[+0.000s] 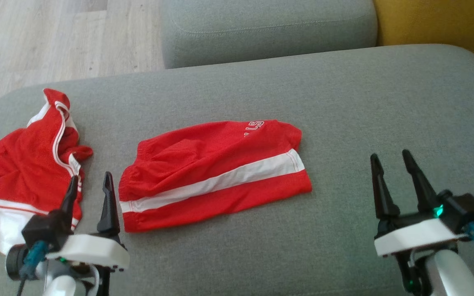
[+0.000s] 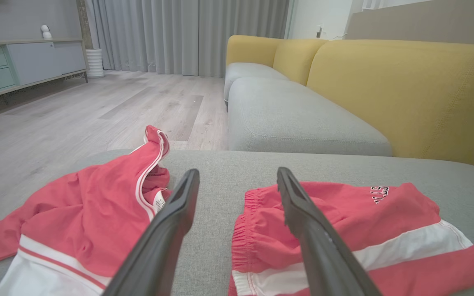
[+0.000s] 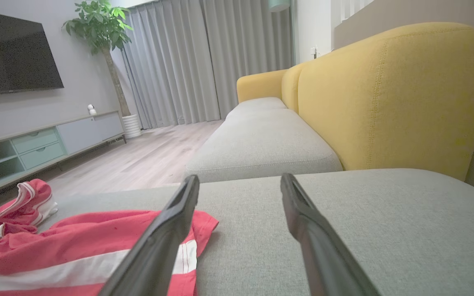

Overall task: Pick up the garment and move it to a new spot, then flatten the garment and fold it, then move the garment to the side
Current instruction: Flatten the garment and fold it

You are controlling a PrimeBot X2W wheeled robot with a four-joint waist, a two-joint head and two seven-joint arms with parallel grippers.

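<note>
A: Surface entered: a grey seat cushion (image 1: pixel 344 107), finely woven, with rounded corners. Behind it are noted a second grey cushion (image 1: pixel 270 28) with a stitched seam and a yellow upholstered backrest (image 1: pixel 434 20). A pale wood-plank floor (image 1: pixel 56 37) is seen at the far left.

B: Fabrics recorded?

A: Two red pieces. The red shorts (image 1: pixel 214 174) are laid near the cushion's middle, folded roughly flat. The cloth is thin and softly wrinkled. A gathered elastic waistband is turned toward the left gripper's side, and a broad white stripe is run slantwise across. White lettering is printed near the far edge and cannot be read in full. The crumpled red garment (image 1: pixel 27 164) is bunched at the cushion's left end, trimmed with white piping and a white panel at its near edge. The two pieces are kept apart by a strip of bare cushion.

B: Jaws?

A: Left gripper (image 1: pixel 90 176): long, dark, tapered fingers are spread wide, with nothing held between them. It is placed over the strip between the two pieces. One fingertip is overlapped with the crumpled garment's edge in the head view, so contact cannot be told. Right gripper (image 1: pixel 389 154): fingers likewise spread and nothing gripped, over bare cushion to the right of the shorts.
</note>
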